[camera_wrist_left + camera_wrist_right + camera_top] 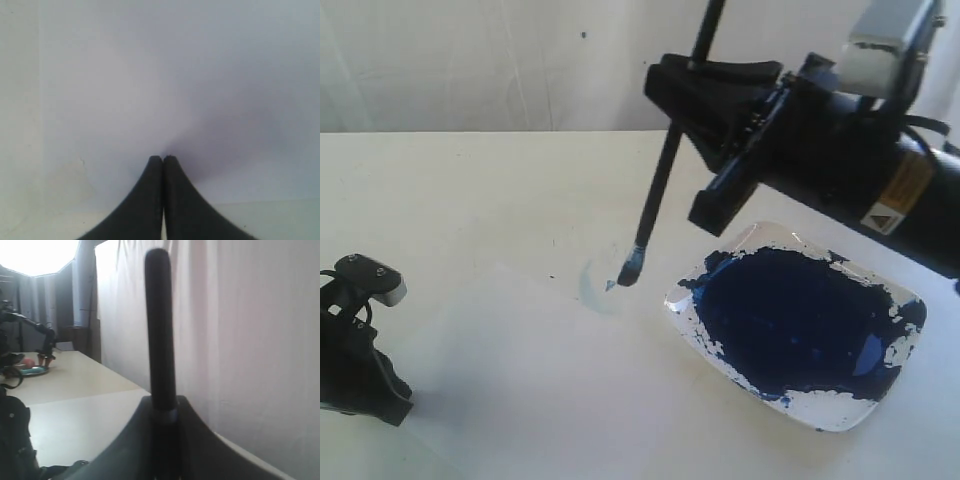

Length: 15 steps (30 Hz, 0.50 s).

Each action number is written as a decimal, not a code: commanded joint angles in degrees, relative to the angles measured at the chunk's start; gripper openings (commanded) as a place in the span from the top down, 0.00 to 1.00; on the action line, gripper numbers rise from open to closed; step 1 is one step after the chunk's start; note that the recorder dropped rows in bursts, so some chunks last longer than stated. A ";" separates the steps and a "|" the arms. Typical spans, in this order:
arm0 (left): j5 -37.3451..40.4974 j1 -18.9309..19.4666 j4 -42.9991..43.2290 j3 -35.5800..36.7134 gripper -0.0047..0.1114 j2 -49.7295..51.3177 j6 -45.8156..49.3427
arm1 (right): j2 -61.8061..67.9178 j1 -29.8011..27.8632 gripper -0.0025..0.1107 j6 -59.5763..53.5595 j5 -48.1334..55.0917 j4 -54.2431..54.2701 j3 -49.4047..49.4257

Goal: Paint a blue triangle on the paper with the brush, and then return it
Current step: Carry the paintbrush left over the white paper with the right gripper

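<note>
My right gripper [682,100] is shut on the black handle of the brush [660,180], held nearly upright. Its blue-stained tip [628,270] hangs well above the paper [520,360] and its faint pale-blue smudge [588,285]. No blue triangle is in view. In the right wrist view the brush [159,330] rises from between the closed fingers of the right gripper [164,407]. My left gripper [370,385] rests at the lower left, away from the brush. In its wrist view the left gripper [163,159] is shut and empty, its tips on the paper [150,75].
A clear dish [880,400] holding a dark navy paint pool [790,320] sits right of the brush tip, under the right arm. A white curtain [470,60] backs the table.
</note>
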 commanded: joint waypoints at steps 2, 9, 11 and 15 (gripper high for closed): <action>0.65 -0.12 -0.54 0.37 0.96 0.03 0.04 | 7.54 8.05 0.98 0.08 -0.17 5.07 -5.13; 0.65 -0.12 -0.54 0.37 0.96 0.03 0.04 | 17.39 15.31 0.98 -0.03 -0.98 6.85 -12.51; 0.65 -0.12 -0.54 0.37 0.96 0.03 0.04 | 19.76 16.44 0.98 -0.23 -0.98 6.85 -14.07; 0.65 -0.12 -0.54 0.37 0.96 0.03 0.04 | 23.31 17.19 0.98 -0.37 -0.98 7.02 -15.67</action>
